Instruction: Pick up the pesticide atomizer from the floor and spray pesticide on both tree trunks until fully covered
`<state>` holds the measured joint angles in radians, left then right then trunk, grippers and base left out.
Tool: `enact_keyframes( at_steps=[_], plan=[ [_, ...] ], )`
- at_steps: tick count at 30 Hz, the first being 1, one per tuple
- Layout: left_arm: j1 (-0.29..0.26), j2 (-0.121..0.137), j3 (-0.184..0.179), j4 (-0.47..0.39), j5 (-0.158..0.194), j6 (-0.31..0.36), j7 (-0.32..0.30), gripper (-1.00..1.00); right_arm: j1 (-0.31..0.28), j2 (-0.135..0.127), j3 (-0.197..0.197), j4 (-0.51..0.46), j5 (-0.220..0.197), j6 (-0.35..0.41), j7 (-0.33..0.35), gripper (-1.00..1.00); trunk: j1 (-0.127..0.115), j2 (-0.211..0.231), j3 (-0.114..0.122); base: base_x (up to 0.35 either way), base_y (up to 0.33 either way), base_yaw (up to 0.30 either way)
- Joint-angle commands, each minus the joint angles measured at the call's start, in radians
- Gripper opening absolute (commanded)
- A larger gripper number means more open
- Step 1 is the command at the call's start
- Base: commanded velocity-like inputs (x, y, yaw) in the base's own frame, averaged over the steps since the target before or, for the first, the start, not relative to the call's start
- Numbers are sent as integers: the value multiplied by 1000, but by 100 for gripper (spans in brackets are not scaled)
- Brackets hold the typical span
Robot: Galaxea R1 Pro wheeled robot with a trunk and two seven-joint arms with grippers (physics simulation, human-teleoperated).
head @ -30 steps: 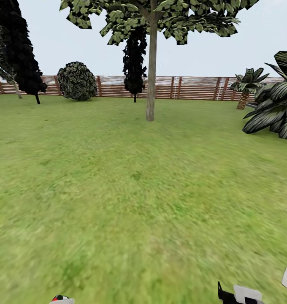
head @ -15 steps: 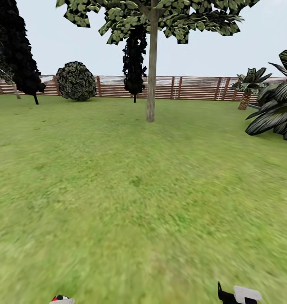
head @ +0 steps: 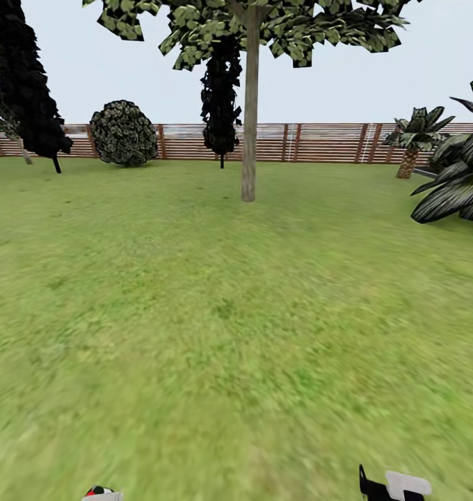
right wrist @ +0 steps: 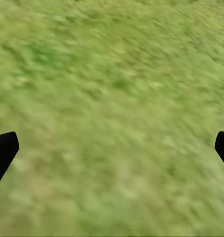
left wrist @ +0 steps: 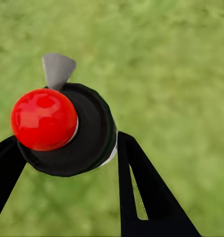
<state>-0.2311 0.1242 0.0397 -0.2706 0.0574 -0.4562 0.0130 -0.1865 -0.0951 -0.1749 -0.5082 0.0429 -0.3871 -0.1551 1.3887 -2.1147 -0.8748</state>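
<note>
Your left gripper has its jaws clamped on the pesticide atomizer, one black finger against each side of its dark round body; the red top faces the wrist camera and a grey nozzle piece projects from the rim. In the head view the atomizer's red-and-white tip shows at the lower edge, above the floor of blotchy green grass. Your right gripper hangs over bare grass with its jaws wide apart and nothing between them; part of that arm shows at the lower edge of the head view. One tree stands ahead, its tree trunk upright, grey-tan and well apart from you. Behind it runs the slatted wooden fence, with a round bush and a blackish narrow tree in front of it. A short palm stands at the right.
</note>
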Motion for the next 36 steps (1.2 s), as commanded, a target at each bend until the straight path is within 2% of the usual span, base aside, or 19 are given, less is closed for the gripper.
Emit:
enact_keyframes(
  at_steps=[1,36],
  plan=[
    [-1,0,-3,1,2,-3,10,-100,-1,0,-1,1,5,-3,-3,100,0,0,-1,337,0,0],
    [-1,0,-2,1,2,-2,10,-100,-1,0,0,1,5,-3,-3,100,0,0,-1,337,0,0]
  ],
)
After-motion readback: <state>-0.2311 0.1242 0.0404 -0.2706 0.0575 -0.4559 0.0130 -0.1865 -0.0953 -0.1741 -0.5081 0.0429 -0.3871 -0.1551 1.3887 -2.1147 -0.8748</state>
